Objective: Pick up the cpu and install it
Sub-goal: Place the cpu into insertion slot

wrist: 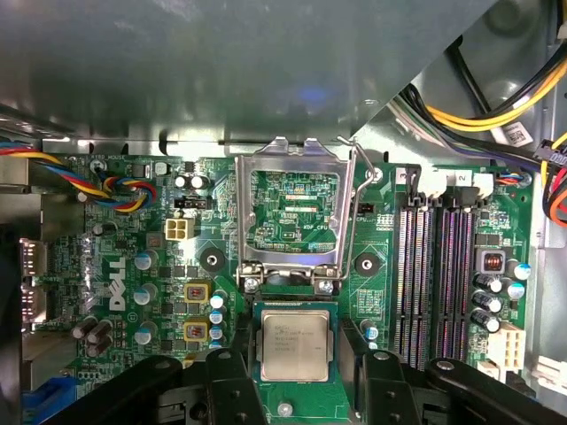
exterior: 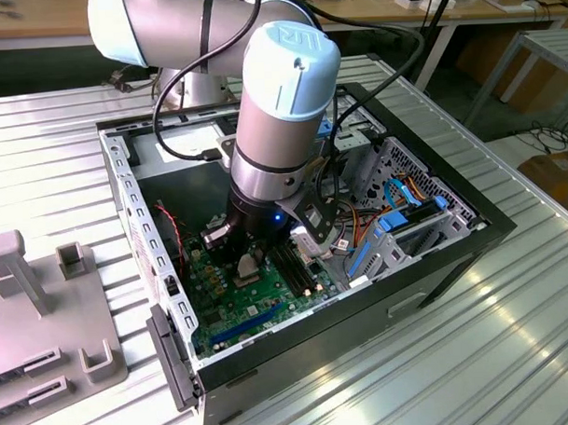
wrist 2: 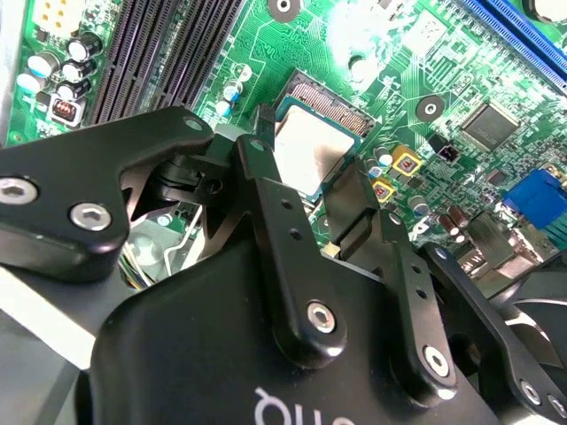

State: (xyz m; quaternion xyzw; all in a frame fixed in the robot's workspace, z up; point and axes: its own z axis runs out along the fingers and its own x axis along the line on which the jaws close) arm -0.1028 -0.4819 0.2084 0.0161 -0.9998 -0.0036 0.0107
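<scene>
cpu [wrist 2: 312,150] | within gripper [wrist 2: 306,173] | partly hidden in second wrist view | contact unclear

An open black computer case [exterior: 380,298] sits on the slatted tabletop [exterior: 439,375] — green board [exterior: 234,317] inside; a grey rack [exterior: 36,324] lies near one edge.

Open socket frame [wrist: 292,159] upright beside cpu [wrist: 293,345]

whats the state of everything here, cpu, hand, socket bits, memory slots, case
cpu: flat over the socket, metal face up; cannot tell if seated
hand: down at the cpu
socket frame: flipped open
socket lever: unlatched
memory slots: empty
computer case: on its side, open on top
</scene>
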